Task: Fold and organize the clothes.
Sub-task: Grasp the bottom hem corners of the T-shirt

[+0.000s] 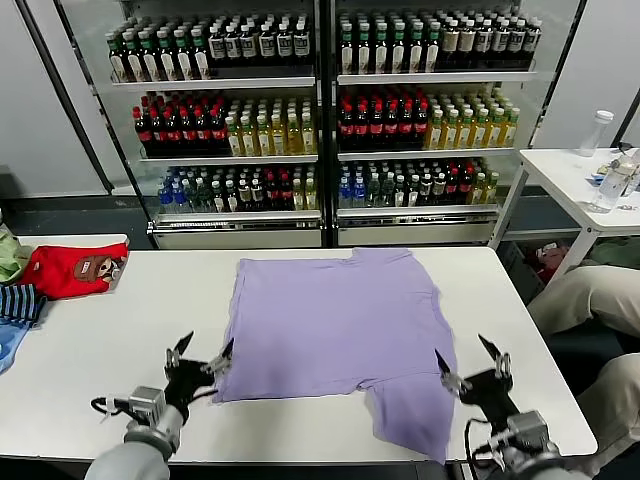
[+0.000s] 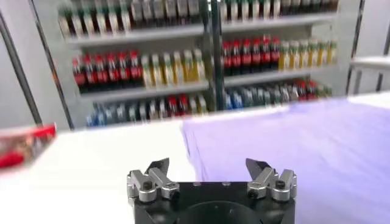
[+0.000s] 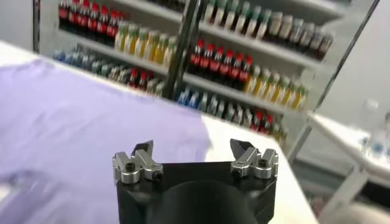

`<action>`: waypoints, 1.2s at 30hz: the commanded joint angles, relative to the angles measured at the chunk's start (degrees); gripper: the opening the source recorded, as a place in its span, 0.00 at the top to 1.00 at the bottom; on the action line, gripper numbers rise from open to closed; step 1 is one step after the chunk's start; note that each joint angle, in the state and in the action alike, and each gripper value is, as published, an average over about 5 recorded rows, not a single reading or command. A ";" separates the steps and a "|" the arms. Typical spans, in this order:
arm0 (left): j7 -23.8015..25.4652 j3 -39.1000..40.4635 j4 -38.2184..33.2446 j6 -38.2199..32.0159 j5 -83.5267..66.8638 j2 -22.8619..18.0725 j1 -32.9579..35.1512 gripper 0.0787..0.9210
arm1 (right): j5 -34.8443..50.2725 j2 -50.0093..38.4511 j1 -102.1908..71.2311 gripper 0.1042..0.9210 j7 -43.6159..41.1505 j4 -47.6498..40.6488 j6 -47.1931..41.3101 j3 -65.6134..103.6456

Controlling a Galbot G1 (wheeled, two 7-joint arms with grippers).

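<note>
Left gripper [image 1: 202,355] and right gripper [image 1: 467,359] gape wide, empty, flanking the T-shirt [image 1: 335,325].

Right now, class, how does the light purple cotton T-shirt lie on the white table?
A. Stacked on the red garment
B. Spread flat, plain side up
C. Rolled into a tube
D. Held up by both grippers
B: the light purple cotton T-shirt lies spread on the white table, no print showing, with the left gripper and right gripper open at its near edge.

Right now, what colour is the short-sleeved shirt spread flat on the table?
Plain light purple cotton T-shirt, clearest in the head view.
</note>
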 commanded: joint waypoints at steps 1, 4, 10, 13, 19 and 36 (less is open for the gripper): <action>-3.80 -0.02 -2.83 6.52 -3.19 1.21 6.73 0.12 | 2.14 0.20 -7.64 0.12 0.74 1.67 -0.34 0.14; -3.78 -0.28 -2.32 6.52 -3.57 1.41 6.59 0.12 | 1.70 1.03 -7.88 0.12 1.41 1.24 -0.22 -0.58; -4.18 0.01 -2.01 6.53 -3.90 1.16 5.42 0.12 | 1.16 2.31 -7.04 0.12 2.03 0.44 -0.06 -2.96; -4.80 -0.12 -1.77 6.53 -3.92 1.17 5.05 0.12 | 1.17 2.70 -6.70 0.12 2.31 -0.05 -0.07 -3.80; -5.19 -0.19 -1.64 6.56 -4.32 1.33 5.26 0.12 | 1.90 3.04 -6.22 0.16 2.80 -0.21 -0.46 -5.01; -3.41 0.65 -1.83 6.51 -6.69 0.03 5.62 0.66 | 9.15 3.47 -3.75 0.74 3.22 -2.08 -1.17 -6.90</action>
